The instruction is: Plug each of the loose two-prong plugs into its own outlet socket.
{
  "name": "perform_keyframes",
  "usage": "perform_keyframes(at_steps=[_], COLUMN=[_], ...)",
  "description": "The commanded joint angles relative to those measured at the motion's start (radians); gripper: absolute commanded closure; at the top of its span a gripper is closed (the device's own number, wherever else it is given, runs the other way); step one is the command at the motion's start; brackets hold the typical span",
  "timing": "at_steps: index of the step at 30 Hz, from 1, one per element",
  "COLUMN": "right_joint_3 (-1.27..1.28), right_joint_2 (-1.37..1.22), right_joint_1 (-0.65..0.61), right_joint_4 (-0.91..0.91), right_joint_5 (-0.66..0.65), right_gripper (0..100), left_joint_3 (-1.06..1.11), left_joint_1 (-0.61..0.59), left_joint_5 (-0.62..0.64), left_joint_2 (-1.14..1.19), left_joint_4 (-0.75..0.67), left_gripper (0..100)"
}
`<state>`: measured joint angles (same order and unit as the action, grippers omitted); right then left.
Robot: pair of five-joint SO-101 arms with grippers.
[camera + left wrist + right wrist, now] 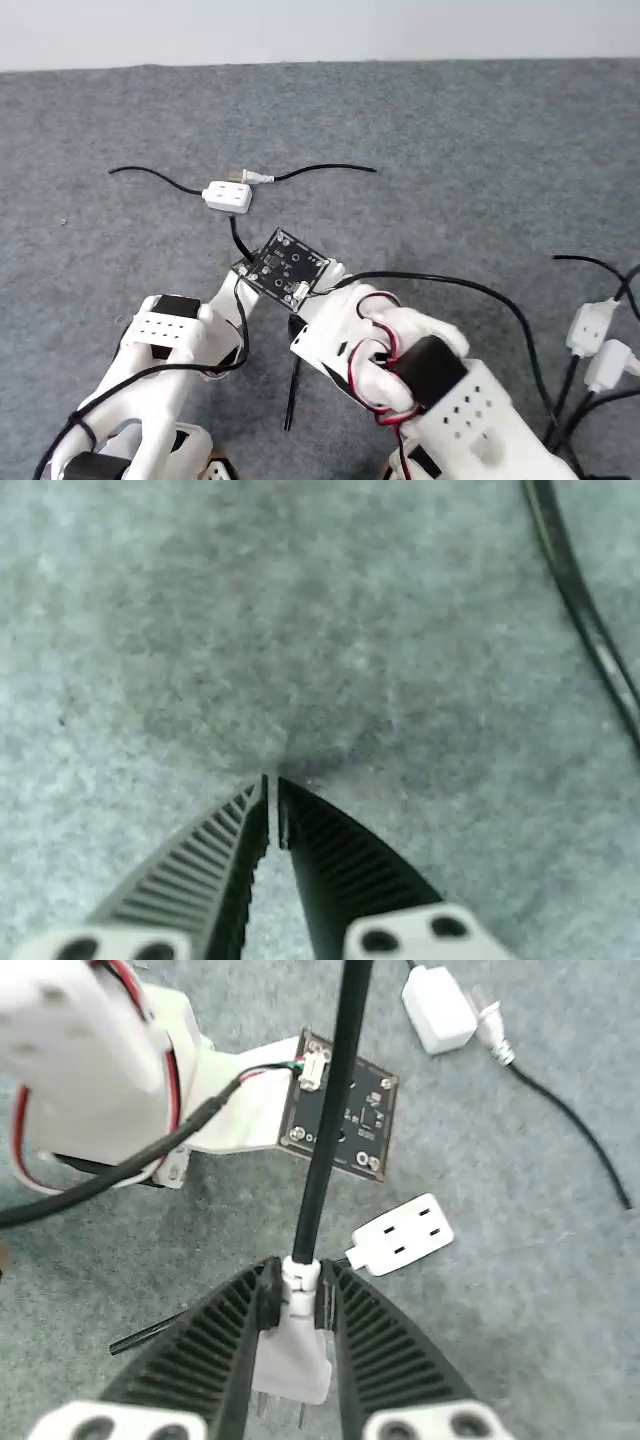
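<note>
The right gripper (297, 1278) was clenched on a white plug (290, 1355). Its fingers pressed both sides of the narrow neck where the cord enters, and the two prongs pointed back toward the wrist. The plug's cord (330, 1140) ran straight out from between the fingertips and crossed in front of the other arm's camera board (345, 1110). Just beside the fingertips an outlet (403, 1235) lay on the grey carpet (520, 1260), slots facing up and unfilled, apart from the held plug.

In the high view a second outlet (228, 196) sat left of centre in the upper half of the frame. A small plug (247, 177) lay against its upper right end, and thin black leads trailed out to both sides. Whether that plug was fully seated could not be told. At the right edge, below the middle, lay two white cord ends (590, 327).

The left gripper (272, 785) was closed on nothing, tips together just over the carpet. A loose cord (585, 620) lay off to one side of it.
</note>
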<state>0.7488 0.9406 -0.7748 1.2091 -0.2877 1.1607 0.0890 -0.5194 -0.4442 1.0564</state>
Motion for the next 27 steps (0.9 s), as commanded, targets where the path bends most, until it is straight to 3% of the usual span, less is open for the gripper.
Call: perform_keyframes(at_steps=[1,8,14,17,22,27], right_joint_3=[0.025,0.084,0.089,0.089,0.109,0.141], right_joint_2=[0.021,0.021,0.021,0.021,0.019,-0.031], right_joint_1=[-0.010,-0.007,0.064,0.071,0.097,0.111], right_joint_4=[-0.071,-0.131,-0.151,-0.157,-0.216,-0.277], right_joint_5=[0.012,0.012,0.014,0.032,0.117,0.120], right_gripper=[99.1,99.1,99.1,99.1,99.1,99.1], left_joint_3=[-0.047,-0.044,0.125,0.170,0.229,0.275], left_joint_1=[0.049,0.132,0.245,0.247,0.153,-0.021], left_joint_5=[-0.017,-0.017,-0.011,0.064,0.278,0.365], left_joint_2=[-0.014,-0.212,-0.473,-0.595,-0.733,-0.746], left_joint_4=[0.015,0.015,0.015,0.015,-0.051,-0.164], left_gripper=[99,99,99,99,98,98])
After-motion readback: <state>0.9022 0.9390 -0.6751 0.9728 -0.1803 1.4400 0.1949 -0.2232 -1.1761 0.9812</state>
